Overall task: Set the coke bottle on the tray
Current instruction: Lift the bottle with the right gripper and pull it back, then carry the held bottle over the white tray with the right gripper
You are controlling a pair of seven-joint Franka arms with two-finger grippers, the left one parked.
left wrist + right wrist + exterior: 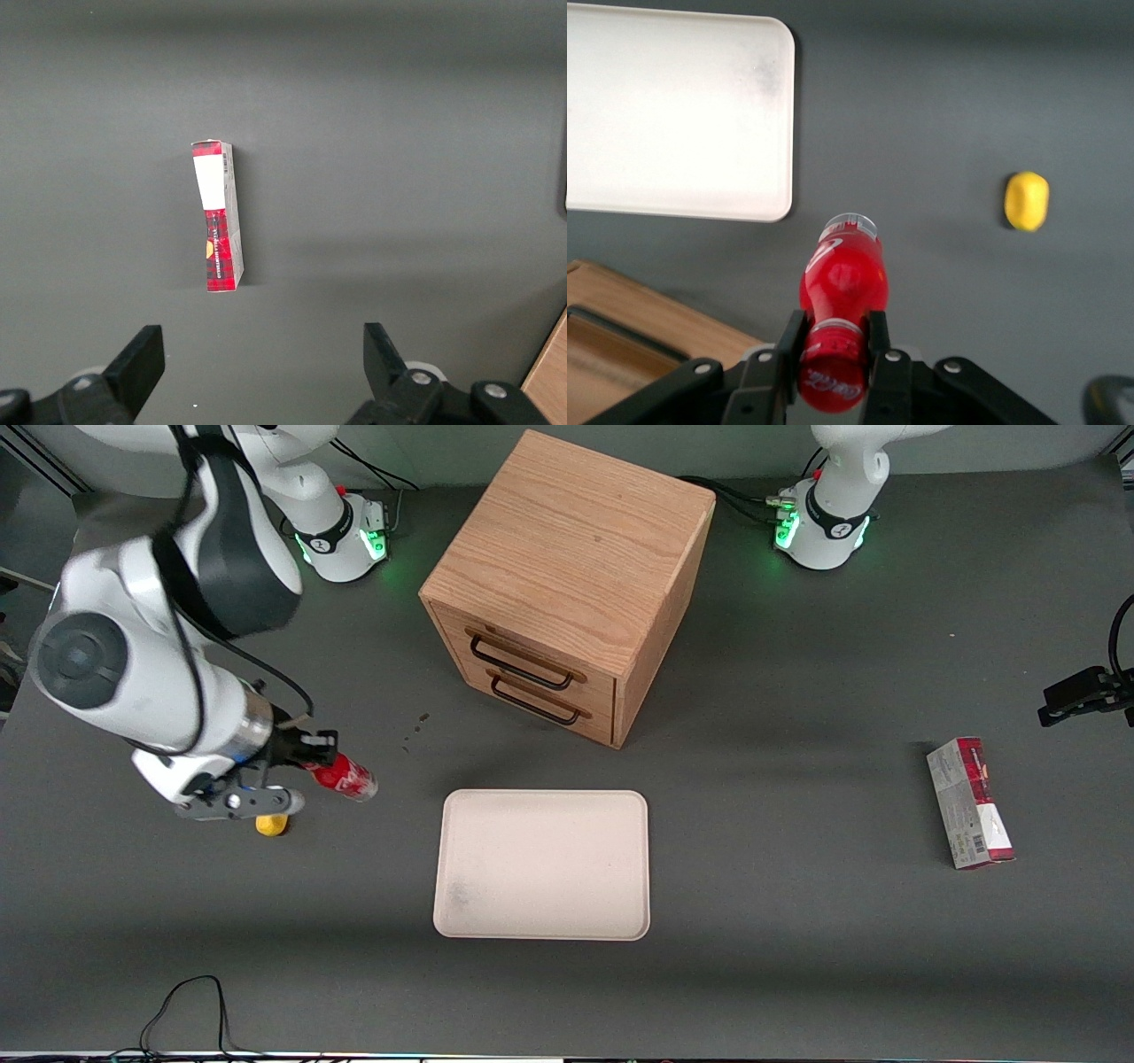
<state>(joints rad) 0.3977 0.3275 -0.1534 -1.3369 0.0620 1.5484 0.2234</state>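
Observation:
My right gripper (306,764) is shut on the coke bottle (345,777) at its red cap and neck. It holds the bottle tilted above the table, toward the working arm's end and beside the tray (542,864). In the right wrist view the fingers (791,341) clamp the bottle (842,279) just under the cap, clear base pointing away. The pale cream-pink tray (673,111) lies flat and bare.
A yellow lump (272,825) lies on the table under the gripper, nearer the front camera; it also shows in the right wrist view (1027,200). A wooden drawer cabinet (567,584) stands farther from the camera than the tray. A red-and-grey carton (970,802) lies toward the parked arm's end.

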